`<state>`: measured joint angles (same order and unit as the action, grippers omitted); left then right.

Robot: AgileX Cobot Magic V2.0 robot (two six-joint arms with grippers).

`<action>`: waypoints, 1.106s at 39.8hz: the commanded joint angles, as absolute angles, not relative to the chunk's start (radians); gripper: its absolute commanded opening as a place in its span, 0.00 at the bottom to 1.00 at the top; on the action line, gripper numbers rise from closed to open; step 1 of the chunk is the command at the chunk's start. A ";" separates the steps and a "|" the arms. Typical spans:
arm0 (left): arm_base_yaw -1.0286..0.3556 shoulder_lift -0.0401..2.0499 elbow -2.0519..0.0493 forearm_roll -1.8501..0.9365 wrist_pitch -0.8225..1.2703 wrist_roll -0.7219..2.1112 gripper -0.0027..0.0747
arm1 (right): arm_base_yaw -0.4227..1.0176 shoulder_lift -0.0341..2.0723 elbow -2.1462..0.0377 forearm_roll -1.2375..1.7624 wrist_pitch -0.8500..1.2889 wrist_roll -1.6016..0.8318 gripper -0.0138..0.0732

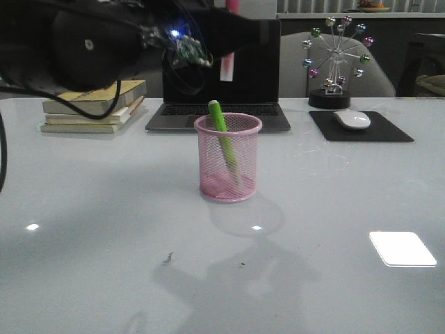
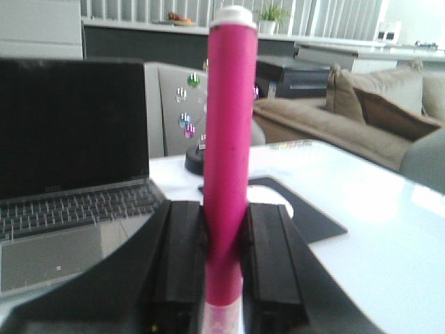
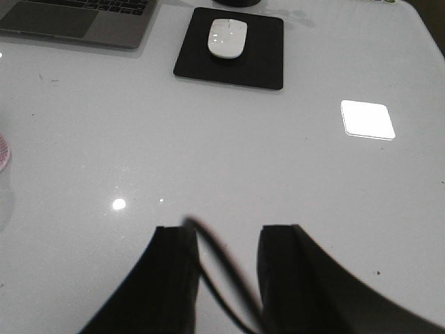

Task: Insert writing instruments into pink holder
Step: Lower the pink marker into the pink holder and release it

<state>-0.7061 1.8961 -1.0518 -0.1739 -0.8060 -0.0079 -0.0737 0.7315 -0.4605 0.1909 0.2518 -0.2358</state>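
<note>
Tabletop: glossy white tabletop (image 1: 97, 229) carried the cylindrical pink wire-mesh holder (image 1: 228, 158), lime green marker (image 1: 222, 136) leaning inside.
Left claw (image 2: 224, 261): pinched the hot pink marker (image 2: 227, 153) upright, suited to a drop into the holder.
Right claw (image 3: 226, 275): spread, empty.

Two markers: green (image 1: 222, 132), pink (image 2: 227, 160); one holder (image 1: 228, 158); three books (image 1: 94, 104).

Green marker (image 1: 221, 127) leans across pink holder (image 1: 228, 158) mouth; open table (image 1: 104, 229) surrounds it.

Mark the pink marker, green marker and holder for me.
pink marker (image 2: 226, 139), left wrist view, mid barrel above the fingers
green marker (image 1: 217, 115), front view, upper end above the rim
holder (image 1: 208, 156), front view, left mesh wall
</note>
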 commanded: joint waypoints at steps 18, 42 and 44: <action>-0.706 1.971 -1.079 -0.160 -1.046 -0.050 0.17 | -0.078 0.724 -0.490 0.185 0.173 -0.245 0.56; -0.710 1.971 -1.050 -0.160 -1.007 -0.073 0.48 | -0.078 0.724 -0.490 0.185 0.173 -0.245 0.56; -0.710 1.971 -1.050 -0.160 -1.007 -0.073 0.48 | -0.078 0.724 -0.490 0.185 0.173 -0.245 0.56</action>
